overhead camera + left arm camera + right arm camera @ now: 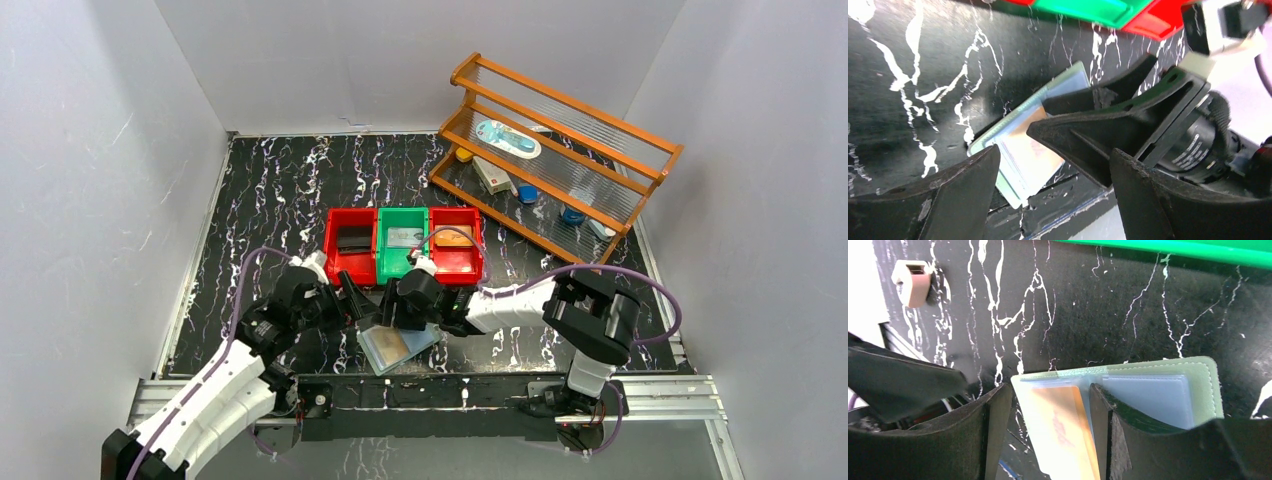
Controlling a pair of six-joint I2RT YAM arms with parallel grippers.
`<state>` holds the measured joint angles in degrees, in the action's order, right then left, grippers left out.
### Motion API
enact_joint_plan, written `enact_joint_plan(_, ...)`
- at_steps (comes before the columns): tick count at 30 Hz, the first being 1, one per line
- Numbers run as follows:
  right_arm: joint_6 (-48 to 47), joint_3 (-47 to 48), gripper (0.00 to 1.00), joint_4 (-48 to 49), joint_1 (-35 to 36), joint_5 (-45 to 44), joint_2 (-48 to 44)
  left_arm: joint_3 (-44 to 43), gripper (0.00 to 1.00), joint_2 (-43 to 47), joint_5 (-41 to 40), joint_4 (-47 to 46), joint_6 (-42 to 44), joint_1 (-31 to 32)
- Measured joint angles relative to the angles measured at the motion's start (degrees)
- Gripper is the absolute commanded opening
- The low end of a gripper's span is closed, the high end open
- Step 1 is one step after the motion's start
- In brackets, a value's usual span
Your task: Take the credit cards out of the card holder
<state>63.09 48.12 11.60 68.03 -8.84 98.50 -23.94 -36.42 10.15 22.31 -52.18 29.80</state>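
The sage-green card holder [400, 348] lies open on the table near the front edge, its clear sleeves facing up. A tan-gold credit card [1058, 425] sits in the left sleeve. My right gripper [1050, 390] is open and straddles that half of the holder [1205, 385], one finger beside its outer edge and the other on the fold. My left gripper [1054, 152] is open just to the left, low over the holder [1015, 150], with nothing between its fingers but the right gripper's finger. In the top view the two grippers, left [358, 305] and right [395, 320], nearly meet.
Three small bins stand just behind the holder: a red bin [336, 262] with a dark card, a green bin [385, 262] with a silvery card, a red bin [470, 265] with a tan card. A pinkish clip [912, 282] lies nearby. A wooden rack [560, 150] stands back right.
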Motion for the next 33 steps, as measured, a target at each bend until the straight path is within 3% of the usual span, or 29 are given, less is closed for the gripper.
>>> enact_joint_plan(7,0.1,-1.0,0.75,2.6,-0.9,2.6,0.0,2.7,0.77,-0.2,5.2,-2.0,0.2,0.0)
enact_joint_plan(14,-10.4,2.9,0.77,-1.9,0.1,3.6,1.0,-1.4,0.8,6.7,-6.3,6.1,-1.9,0.0)
enact_joint_plan(20,-20.3,10.3,0.77,-10.6,3.5,-0.9,4.3,-4.4,0.8,9.7,-14.3,11.1,-4.1,0.0)
enact_joint_plan(33,-28.9,17.7,0.69,-19.8,9.1,-12.9,8.9,-5.1,0.81,11.5,-18.9,15.7,-5.7,0.0)
